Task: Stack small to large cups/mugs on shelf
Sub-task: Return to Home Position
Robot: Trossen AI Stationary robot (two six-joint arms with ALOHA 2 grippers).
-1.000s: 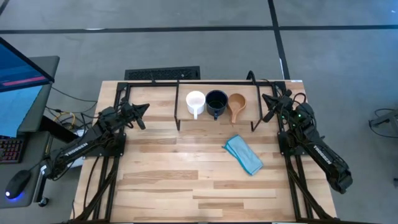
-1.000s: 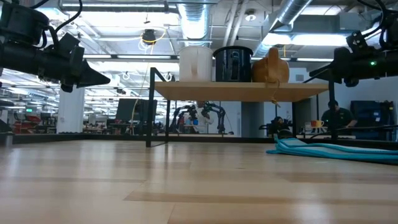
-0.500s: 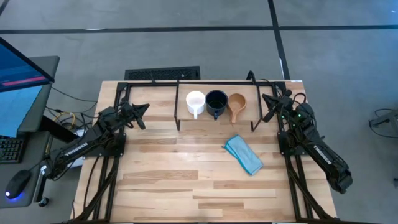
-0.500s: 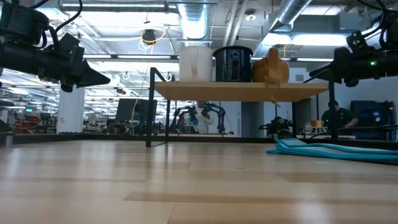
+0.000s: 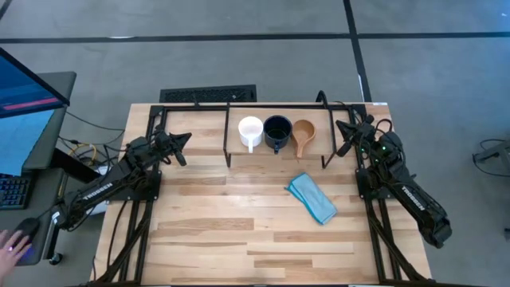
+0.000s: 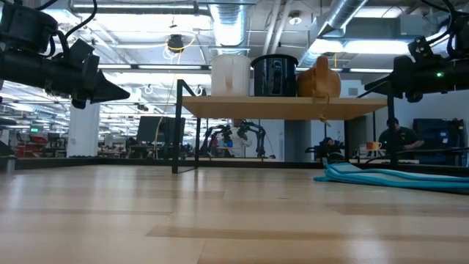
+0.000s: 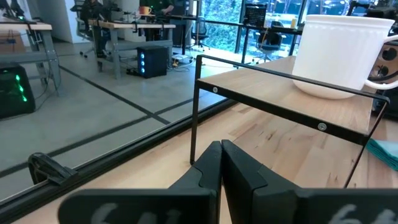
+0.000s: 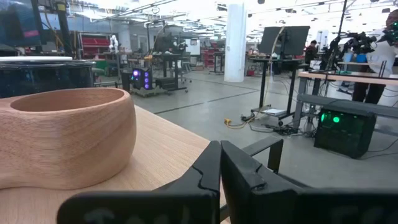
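Three mugs stand upright, side by side, on the shelf's wood board (image 5: 312, 150) at the table's far side: a white one (image 5: 250, 130), a dark one (image 5: 277, 130) and a tan-brown one (image 5: 304, 132). In the low view they stand in a row, the white mug (image 6: 230, 75), the dark mug (image 6: 274, 75) and the tan-brown mug (image 6: 318, 78). My left gripper (image 5: 186, 139) is shut and empty, left of the shelf. My right gripper (image 5: 341, 127) is shut and empty, right of the shelf. The white mug shows in the left wrist view (image 7: 345, 56), the tan-brown mug in the right wrist view (image 8: 65, 137).
A light blue cloth (image 5: 312, 198) lies folded on the tabletop, near side of the shelf toward the right. The shelf's thin black bars (image 5: 227, 135) stand at its corners. A person's hand (image 5: 9, 241) is on a mouse off the table's left.
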